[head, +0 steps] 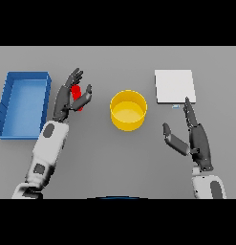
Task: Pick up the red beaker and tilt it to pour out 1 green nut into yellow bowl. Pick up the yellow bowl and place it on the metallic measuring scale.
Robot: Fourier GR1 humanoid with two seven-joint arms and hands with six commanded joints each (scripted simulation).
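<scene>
Reaching in on the far-left side of the yellow bowl (128, 110), the left hand (67, 98) is open around the red beaker (78, 97), thumb and fingers not yet closed on it: the fingers rise behind it, the thumb curls across its front, and only a strip of red shows through the hand. The beaker sits well apart from the bowl, out to the bowl's left, and whether it is lifted off the grey bench (114, 158) or touching it cannot be told from this angle. No green nut can be made out; the beaker's mouth is hidden by the hand.

The yellow bowl stands upright on the bench, its inside showing plain yellow. Off to the bowl's right and slightly farther away lies the metallic measuring scale (174, 86), a pale square plate flat on the bench, apart from the bowl.

The right hand (196, 139) is to the bowl's right and nearer the robot, just this side of the scale. Its fingers are straight and relaxed, pointing up toward the scale's near edge, thumb spread out toward the bowl, holding nothing.

Beyond the left hand, farthest from the bowl on its left, sits a blue tray (8, 103) with raised walls.
</scene>
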